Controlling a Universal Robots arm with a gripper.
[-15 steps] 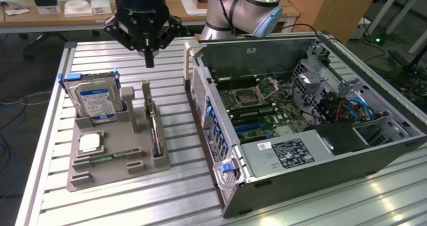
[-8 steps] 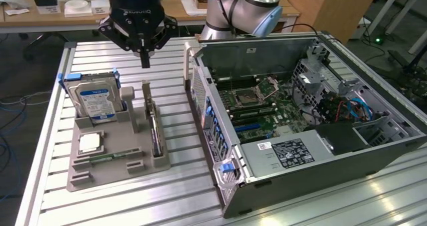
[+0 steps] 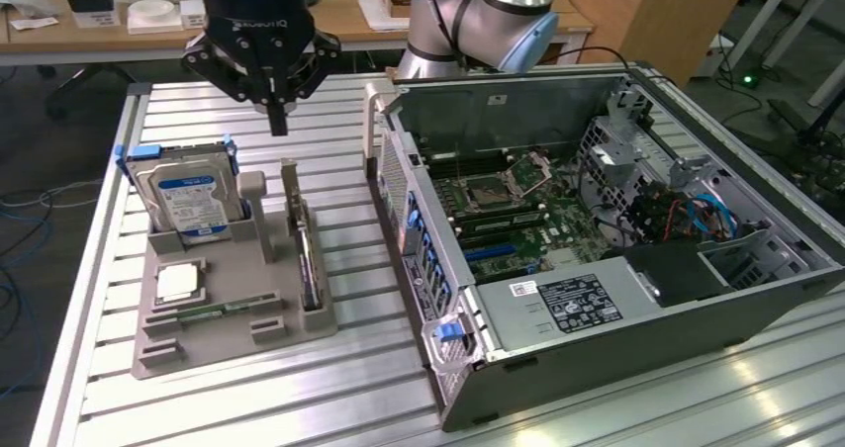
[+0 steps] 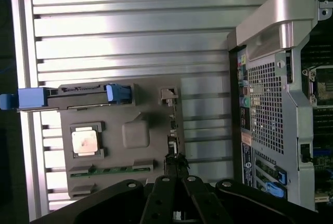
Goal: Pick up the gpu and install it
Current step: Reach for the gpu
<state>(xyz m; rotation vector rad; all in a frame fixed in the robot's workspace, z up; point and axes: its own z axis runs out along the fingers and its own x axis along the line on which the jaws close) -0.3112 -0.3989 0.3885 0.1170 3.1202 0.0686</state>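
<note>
The hand [image 3: 277,121] carries the brand name Robotiq, seen upside down.

Gripper [image 3: 277,128], fingers [image 3: 277,111] together, above gpu [image 3: 307,259] in grey holder [image 3: 198,346], open computer case [image 3: 634,360]

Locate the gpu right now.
The gpu stands on edge in the grey holder, exterior view's left, between the hard drive and the open computer case.

Claw [image 3: 277,123] shut, pointing straight down; arm [image 3: 482,17] behind.
</note>
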